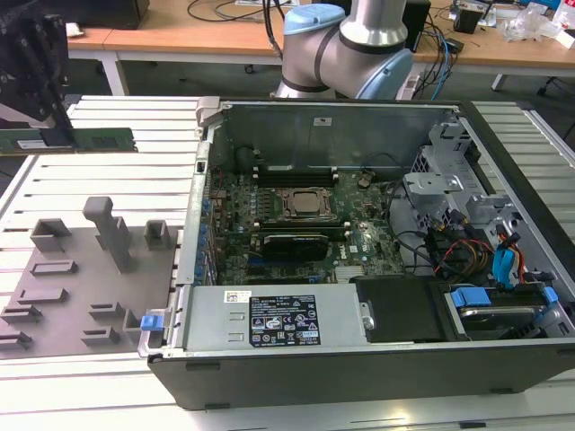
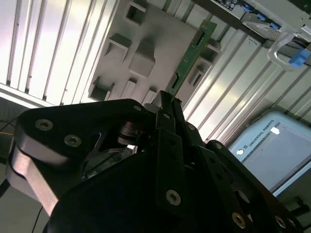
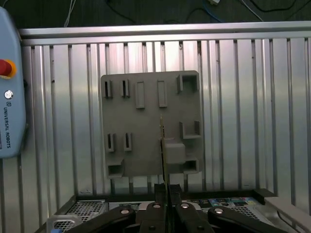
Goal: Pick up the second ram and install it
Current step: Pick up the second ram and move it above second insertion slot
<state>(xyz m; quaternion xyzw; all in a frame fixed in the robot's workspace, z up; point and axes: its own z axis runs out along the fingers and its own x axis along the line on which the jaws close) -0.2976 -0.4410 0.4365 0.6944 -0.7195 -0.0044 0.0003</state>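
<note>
Slatted metal surface (image 1: 108, 180) carries everything. Open computer case (image 1: 359, 377) is my landmark.

Grey tray (image 1: 81, 301) lies flat just beside the case's side wall, on the exterior view's left. Inside the case is the motherboard (image 1: 359, 242), with long memory slots running alongside the processor socket (image 1: 304, 203).

Ram stick (image 1: 99, 139) is outside the case, lifted off the tray and hanging in the air above it, well apart from those slots. My fingers (image 1: 59, 133) are closed tight on it, squeezed down to the board's thickness and gripping its flat faces. They hold nothing else.

In the second wrist view the ram stick (image 2: 192, 56) runs straight out from my fingers (image 2: 168, 99). In the first wrist view the ram stick (image 3: 163, 145) shows edge-on over the tray, running out from my fingers (image 3: 164, 191).

Key relation: the stick's long axis is level, with its free end pointing toward the case. As far as I can judge, that matches the way the slots run. The slots sit lower than the stick, past the case's side wall, toward the exterior view's right.
</note>
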